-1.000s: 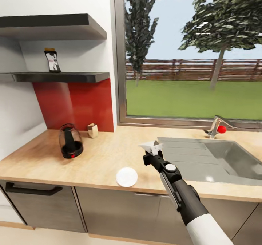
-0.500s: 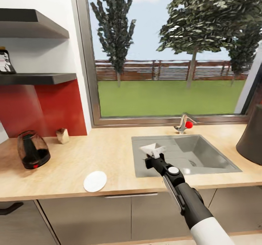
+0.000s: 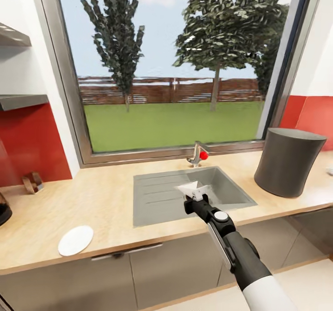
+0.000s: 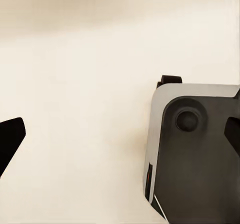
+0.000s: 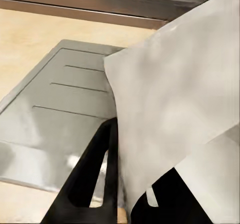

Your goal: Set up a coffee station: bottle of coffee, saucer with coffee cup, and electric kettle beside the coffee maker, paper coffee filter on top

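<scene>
My right gripper point(image 3: 196, 196) is shut on the paper coffee filter point(image 3: 193, 189), a white folded cone, and holds it above the sink's front edge. In the right wrist view the filter point(image 5: 180, 104) sits between the black fingers point(image 5: 95, 174). The coffee maker point(image 3: 289, 161), tall and dark grey, stands on the countertop point(image 3: 106, 195) at the right. The saucer point(image 3: 75, 240) lies near the front edge at the left. A sliver of the electric kettle point(image 3: 3, 209) shows at the left border. The bottle of coffee and the coffee cup are out of view. My left gripper point(image 4: 120, 139) is open above pale floor.
A grey sink point(image 3: 231, 191) with a drainboard point(image 5: 60, 99) and a red-knobbed tap point(image 3: 199, 154) sits under the window. The thin kitchen shelf point(image 3: 21, 100) ends at the left, above a small wooden block point(image 3: 32, 181). A small white thing point(image 3: 329, 169) is cut off at the right edge.
The camera has swung to the right: the shelf with the bottle and the kettle slid out at the left, and the coffee maker came in. My right gripper still holds the filter.
</scene>
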